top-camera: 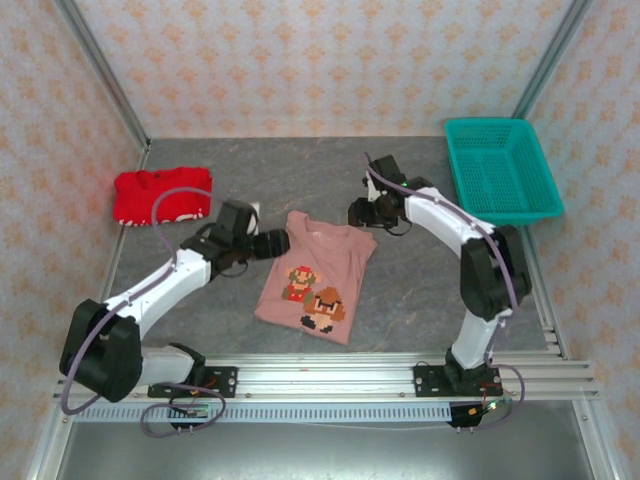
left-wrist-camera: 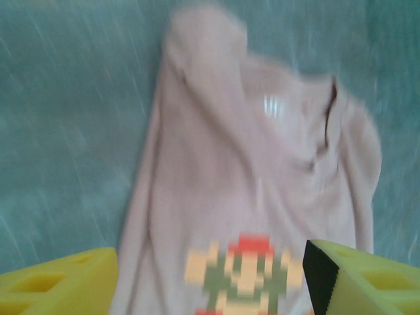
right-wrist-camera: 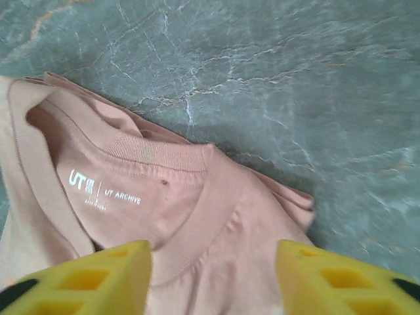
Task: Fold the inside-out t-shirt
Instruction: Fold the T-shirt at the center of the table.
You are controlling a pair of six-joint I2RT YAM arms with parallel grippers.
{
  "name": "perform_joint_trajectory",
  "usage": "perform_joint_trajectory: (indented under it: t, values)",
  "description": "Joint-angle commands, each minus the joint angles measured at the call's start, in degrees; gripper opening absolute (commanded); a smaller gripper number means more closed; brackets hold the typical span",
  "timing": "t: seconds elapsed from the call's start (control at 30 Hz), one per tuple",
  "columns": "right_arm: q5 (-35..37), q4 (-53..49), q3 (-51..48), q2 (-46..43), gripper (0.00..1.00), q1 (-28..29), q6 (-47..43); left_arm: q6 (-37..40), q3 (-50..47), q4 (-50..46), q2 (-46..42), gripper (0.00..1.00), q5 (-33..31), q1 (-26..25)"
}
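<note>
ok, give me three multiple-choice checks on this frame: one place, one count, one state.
1. Where on the table does the teal basket stand?
A. far right corner
B. near left corner
C. on top of the shirt

2. How many pixel figures are printed on the t-shirt?
A. one
B. two
C. four

3. How is the right gripper?
A. shut on the basket
B. shut on a sleeve
C. open above the collar

Key:
1 A, the top view has it against the far right walls.
2 B, a red-capped figure and a brown figure sit on the chest.
3 C, the right wrist view shows its fingers well apart, gripping nothing, with the collar below.
</note>
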Motion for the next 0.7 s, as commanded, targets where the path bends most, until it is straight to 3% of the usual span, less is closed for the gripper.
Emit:
perform_joint_trajectory:
  t: [0.0,0.13,0.3,0.5,0.67]
  values:
    - [6.43,-0.52,-3.99,-4.9,0.65,-0.3,0.04,2.71,3.78,4.05,5.05,0.78,-1.3,4.26]
    - [10.25,0.43,-8.24,-7.8,0.75,-1.24,2.26,4.04,7.55,5.59,12.24,0.85,1.32,8.33]
    - [2.56,7.29,-12.86,-7.2,0.9,-3.62,9.15,6.95,13.99,3.65,21.82,0.89,7.92,9.55]
    - [-2.77,14.85,-14.87,-2.42,0.9,-3.6,14.2,10.56,19.94,0.33,28.75,0.89,14.28,8.89]
    - [-4.46,16.9,-14.58,1.18,0.86,-3.43,15.41,13.1,23.72,-1.73,32.57,0.88,14.98,6.85]
